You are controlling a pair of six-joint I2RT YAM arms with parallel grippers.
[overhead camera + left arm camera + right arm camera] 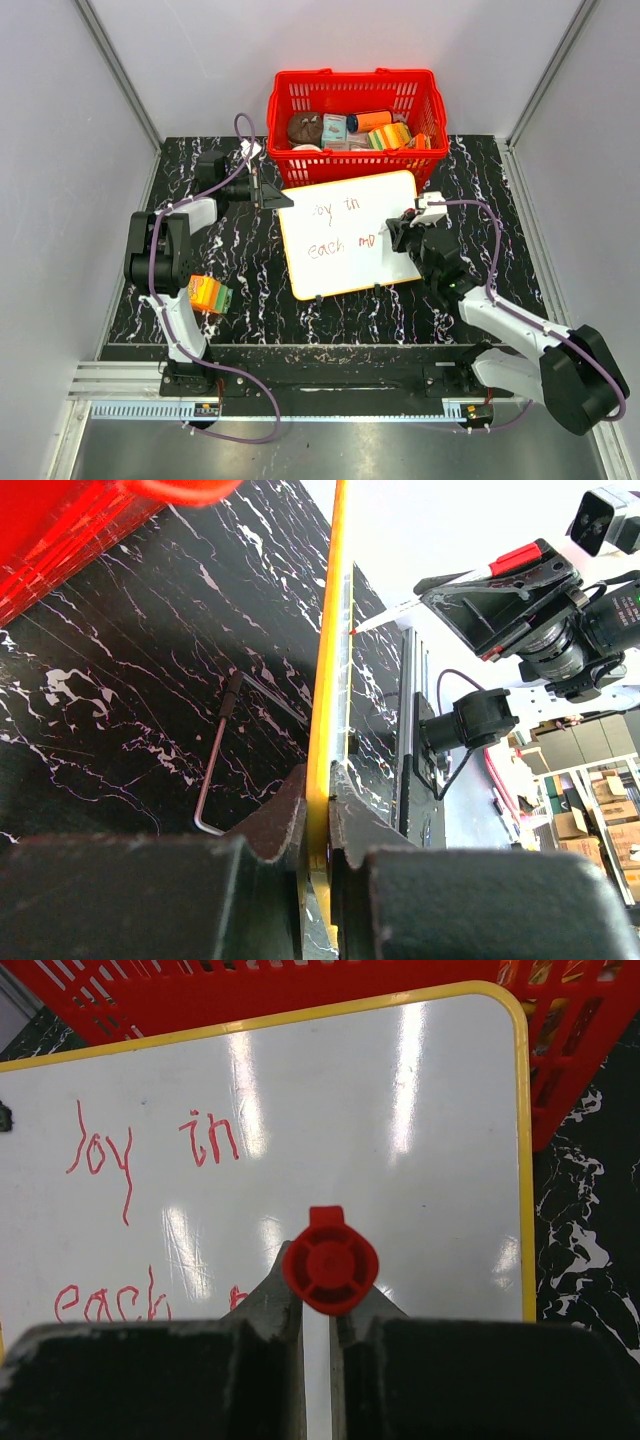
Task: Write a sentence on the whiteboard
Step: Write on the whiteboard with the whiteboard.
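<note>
The whiteboard (pixel 350 195) sits mid-tabletop (pixel 250 285), just near the red basket (pixel 355 75). The left gripper (pixel 272 195) is clamped on its left edge. The right gripper (pixel 402 225) grasps a red marker (pixel 330 1265) at the second line of the sentence (pixel 328 249). If the edge clamp slipped, the board could shift and distort the strokes.

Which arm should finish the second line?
Right. The right gripper holds the marker, tip at the whiteboard beside "mo"; the left gripper is clamped on the whiteboard's rim.

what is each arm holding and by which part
The left end effector pinches the whiteboard by its yellow rim; the right end effector grips the red marker near its back end.
</note>
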